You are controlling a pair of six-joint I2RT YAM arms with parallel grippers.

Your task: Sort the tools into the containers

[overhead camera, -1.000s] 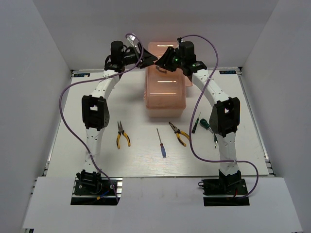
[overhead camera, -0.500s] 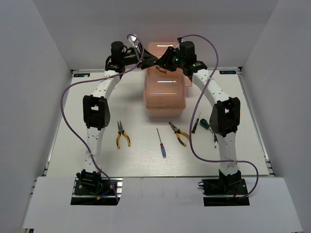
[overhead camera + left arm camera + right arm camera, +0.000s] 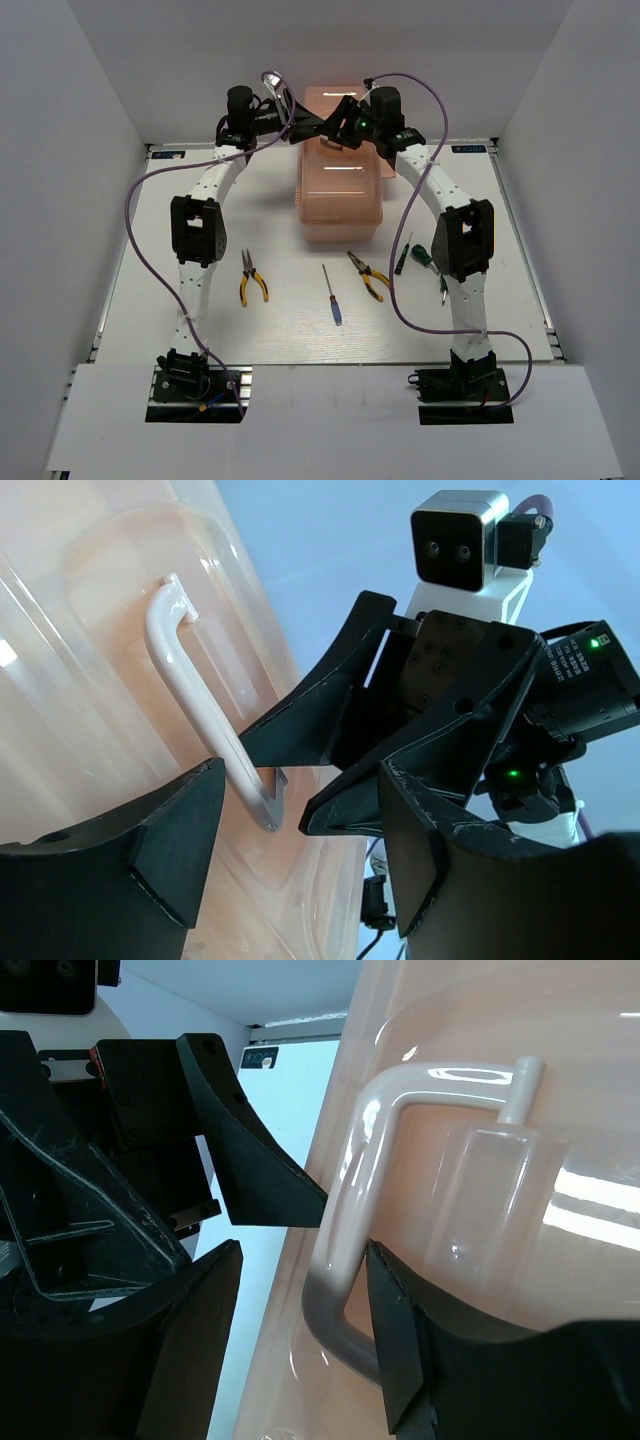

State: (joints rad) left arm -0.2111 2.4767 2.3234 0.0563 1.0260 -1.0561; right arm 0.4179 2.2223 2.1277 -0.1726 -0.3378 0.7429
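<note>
At the toolbox's (image 3: pixel 340 195) middle, the white lid handle (image 3: pixel 335 1250) is straddled by the right gripper's (image 3: pixel 303 1247) parted jaws, the left gripper's (image 3: pixel 300 780) jaws set apart beside it, seemingly so the lid can be opened for the tools (image 3: pixel 336 312) lying on the tabletop (image 3: pixel 300 335).

The large translucent peach-pink plastic toolbox (image 3: pixel 340 185) is smooth and glossy, with bright strips of light on its lid. Its curved white plastic lid handle (image 3: pixel 350 1190) shines the same way. The left hand (image 3: pixel 300 780) and the right hand (image 3: pixel 304 1255) have matt black plastic fingers, faintly grainy, with pale scuffs along their edges. The flat white counter (image 3: pixel 290 335) looks matt. The left yellow-and-black-handled pliers (image 3: pixel 252 282), the right yellow-and-black-handled pliers (image 3: pixel 368 274) and the slim blue-handled screwdriver (image 3: pixel 332 296) show dull grey metal at jaws and shaft. Their handles are too small to judge the finish.
</note>
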